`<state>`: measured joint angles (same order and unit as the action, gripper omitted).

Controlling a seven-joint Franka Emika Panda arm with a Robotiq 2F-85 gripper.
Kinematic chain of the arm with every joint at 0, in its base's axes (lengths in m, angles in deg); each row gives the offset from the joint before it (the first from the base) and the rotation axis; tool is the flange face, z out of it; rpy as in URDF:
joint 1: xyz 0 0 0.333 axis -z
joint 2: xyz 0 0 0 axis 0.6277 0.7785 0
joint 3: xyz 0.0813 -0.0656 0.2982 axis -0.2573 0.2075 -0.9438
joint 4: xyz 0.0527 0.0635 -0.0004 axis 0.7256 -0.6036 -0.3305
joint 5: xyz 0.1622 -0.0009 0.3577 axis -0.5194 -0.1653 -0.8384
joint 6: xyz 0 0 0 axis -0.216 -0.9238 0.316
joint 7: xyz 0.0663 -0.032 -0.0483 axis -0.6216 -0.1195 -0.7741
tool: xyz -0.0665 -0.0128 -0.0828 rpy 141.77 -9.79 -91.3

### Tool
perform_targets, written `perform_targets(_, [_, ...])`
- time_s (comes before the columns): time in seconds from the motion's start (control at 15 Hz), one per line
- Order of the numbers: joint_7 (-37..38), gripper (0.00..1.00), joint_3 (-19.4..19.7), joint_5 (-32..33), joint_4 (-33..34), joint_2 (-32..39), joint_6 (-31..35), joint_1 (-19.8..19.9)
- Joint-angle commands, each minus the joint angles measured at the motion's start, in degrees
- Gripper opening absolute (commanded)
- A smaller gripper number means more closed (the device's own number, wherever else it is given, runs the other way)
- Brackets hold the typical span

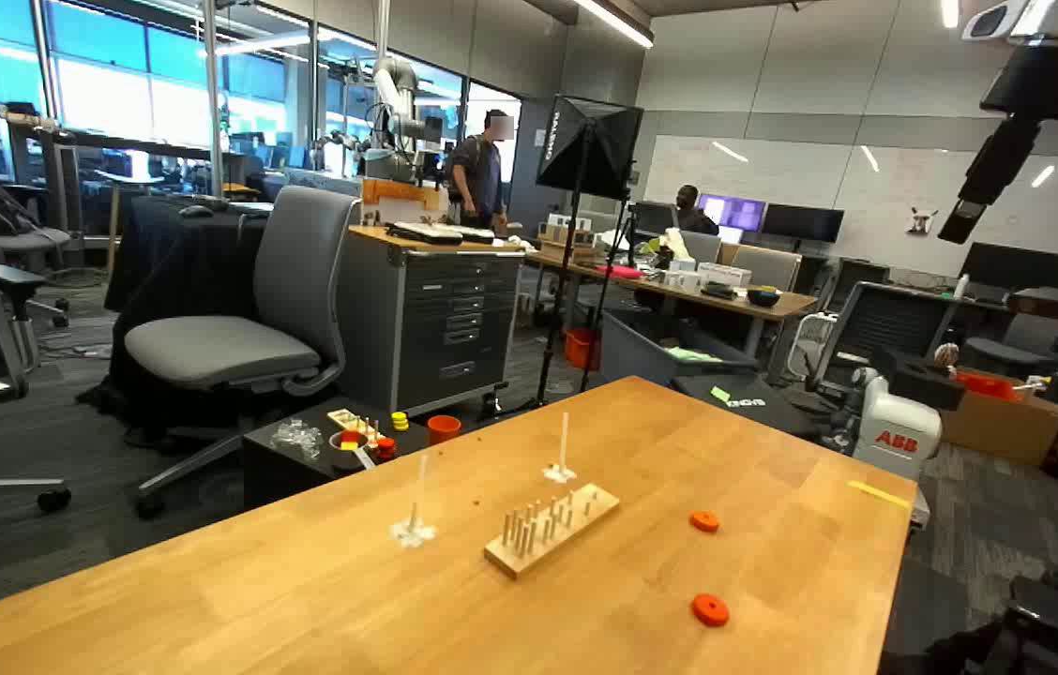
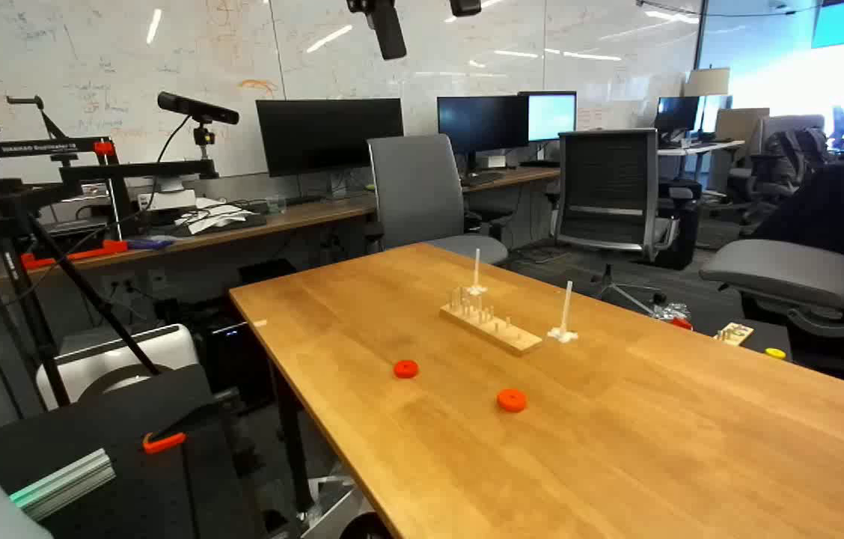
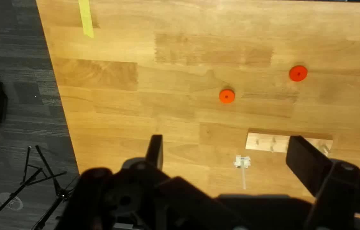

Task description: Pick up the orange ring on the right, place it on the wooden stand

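Two alike flat orange-red rings lie on the table. One ring (image 1: 710, 609) (image 2: 405, 368) (image 3: 298, 73) is right in the wrist view, left in an exterior view. Its twin (image 1: 703, 520) (image 2: 511, 400) (image 3: 227, 95) lies beside the stand's sparser end. Left-right order differs between views, so I cannot tell which is meant. The wooden stand (image 1: 552, 530) (image 2: 493, 329) (image 3: 264, 142) is a pale board with several short upright pegs; a finger partly hides it in the wrist view. My gripper (image 1: 960, 223) (image 2: 429, 36) (image 3: 228, 150) is open and empty, high above the table.
Two thin pale uprights on white taped feet stand beside the stand: one (image 1: 561, 450) (image 2: 564, 314) (image 3: 243, 171) by its sparser end, another (image 1: 416, 502) (image 2: 476, 273) by its denser end. Yellow tape (image 1: 878, 494) (image 3: 86, 19) marks the table (image 1: 351, 600) near an edge.
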<state>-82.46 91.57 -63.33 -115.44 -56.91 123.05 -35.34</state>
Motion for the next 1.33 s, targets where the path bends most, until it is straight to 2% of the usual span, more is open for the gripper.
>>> perform_targets(0.0, [0.20, 1.00, 0.29, 0.21, 0.36, -0.02, -0.11, -0.38])
perform_targets(0.4, [0.20, 1.00, 0.29, 0.21, 0.80, -0.31, -0.11, -0.38])
perform_targets(0.6, [3.81, 1.00, -0.72, -1.93, 4.71, 5.50, -0.01, -0.82])
perform_targets(0.8, [8.89, 1.00, -1.92, -3.91, 7.90, 12.96, 2.92, -0.92])
perform_targets(0.93, [12.38, 1.00, -2.71, -4.27, 10.45, 18.42, 4.32, -0.61])
perform_targets(1.13, [18.40, 1.00, -3.42, -2.60, 16.09, 28.52, 3.09, 0.19])
perform_targets(1.2, [14.86, 1.00, -2.42, -3.14, 10.14, 21.71, 4.32, -0.74])
perform_targets(1.27, [16.09, 1.00, -2.38, -3.09, 11.77, 24.81, 4.32, -0.78])
